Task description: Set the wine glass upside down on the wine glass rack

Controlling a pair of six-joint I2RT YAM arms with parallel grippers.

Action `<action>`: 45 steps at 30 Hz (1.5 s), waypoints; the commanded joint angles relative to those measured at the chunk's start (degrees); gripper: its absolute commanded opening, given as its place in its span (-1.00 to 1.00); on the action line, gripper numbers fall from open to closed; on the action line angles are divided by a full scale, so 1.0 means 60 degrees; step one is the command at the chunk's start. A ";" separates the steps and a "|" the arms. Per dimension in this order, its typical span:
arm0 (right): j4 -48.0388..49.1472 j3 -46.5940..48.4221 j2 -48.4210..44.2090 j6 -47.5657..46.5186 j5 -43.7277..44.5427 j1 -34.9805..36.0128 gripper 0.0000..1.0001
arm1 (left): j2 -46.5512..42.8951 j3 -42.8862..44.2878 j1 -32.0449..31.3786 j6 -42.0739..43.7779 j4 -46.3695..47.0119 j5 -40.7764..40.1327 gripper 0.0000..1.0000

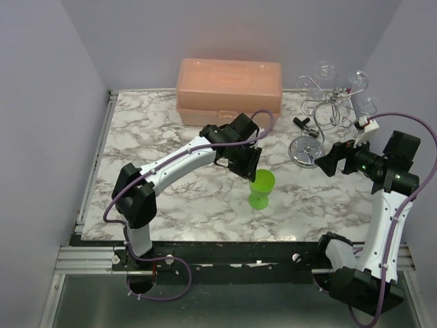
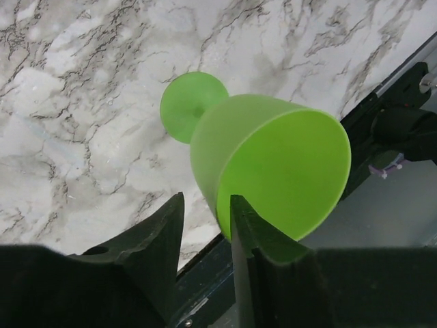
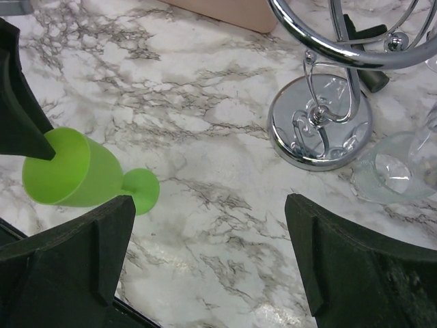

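A green wine glass (image 1: 261, 188) stands upright on the marble table, near the front middle. My left gripper (image 1: 249, 171) reaches down over its rim from the left. In the left wrist view the fingers straddle the rim of the green glass (image 2: 273, 164), one finger inside the bowl and the other outside. A sliver of marble shows between the outer finger and the glass wall, so the left gripper (image 2: 206, 198) is partly closed but open. The wine glass rack (image 1: 321, 113) stands at the back right. My right gripper (image 1: 326, 160) hovers wide open and empty beside the rack's base (image 3: 321, 123).
Clear glasses (image 1: 358, 78) hang upside down on the rack, one low by its base (image 3: 392, 171). A pink lidded box (image 1: 229, 87) sits at the back centre. A small black object (image 1: 302, 123) lies left of the rack. The table's front edge runs just below the green glass.
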 commanded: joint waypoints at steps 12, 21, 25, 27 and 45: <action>-0.0467 0.0209 0.0040 -0.0575 -0.1154 -0.0044 1.00 | -0.1346 -0.1273 0.0095 0.0587 0.1025 -0.0504 -1.00; -0.1901 0.0651 0.0824 -0.1848 -0.2386 0.0001 0.97 | -0.5132 -0.5798 0.1430 -0.1402 0.7206 0.0812 -1.00; -0.2681 0.0919 0.1010 -0.2720 -0.2921 0.0069 0.93 | -0.6034 -0.6897 0.1428 -0.2468 0.9593 0.0218 -1.00; -0.2789 0.0965 0.1025 -0.2788 -0.3122 0.0177 0.90 | -0.6029 -0.6944 0.1421 -0.3026 1.0311 0.0052 -1.00; 0.2752 -0.0199 -0.0095 0.3652 -0.0316 0.2358 0.07 | -0.4969 -0.5749 0.0264 -0.3816 1.0898 -0.1063 -1.00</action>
